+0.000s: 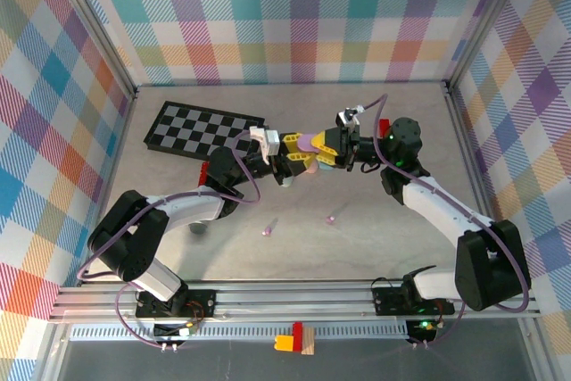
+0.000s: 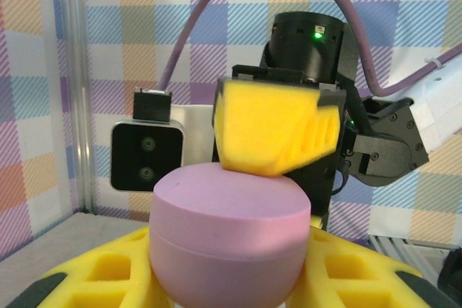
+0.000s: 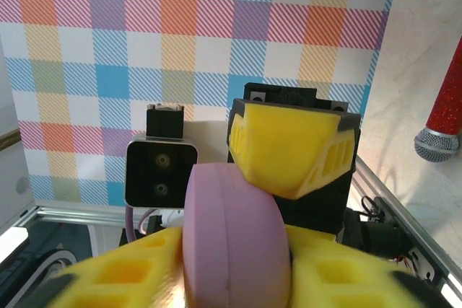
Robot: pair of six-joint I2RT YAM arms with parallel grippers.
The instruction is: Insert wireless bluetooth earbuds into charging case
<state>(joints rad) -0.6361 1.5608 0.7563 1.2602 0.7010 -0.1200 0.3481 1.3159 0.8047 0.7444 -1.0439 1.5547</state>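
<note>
Top external view: a purple case (image 1: 310, 142) is clamped by the left gripper (image 1: 302, 153) — whether the right gripper (image 1: 322, 152) grips it cannot be told; two earbuds (image 1: 266, 231) lie loose.

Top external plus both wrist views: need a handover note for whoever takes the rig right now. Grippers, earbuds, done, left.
Left gripper: shut on the purple case, held up between the two arms.
Right gripper: fingers on either side of the same case; can't tell whether it grips.
Case: lid closed, inside hidden.
Earbuds: two lie loose on the table in front of the arms, the second to the right of the first, apart from it.
Done: case lifted off the table.
Left: open the case and seat both buds; neither is in yet.
</note>
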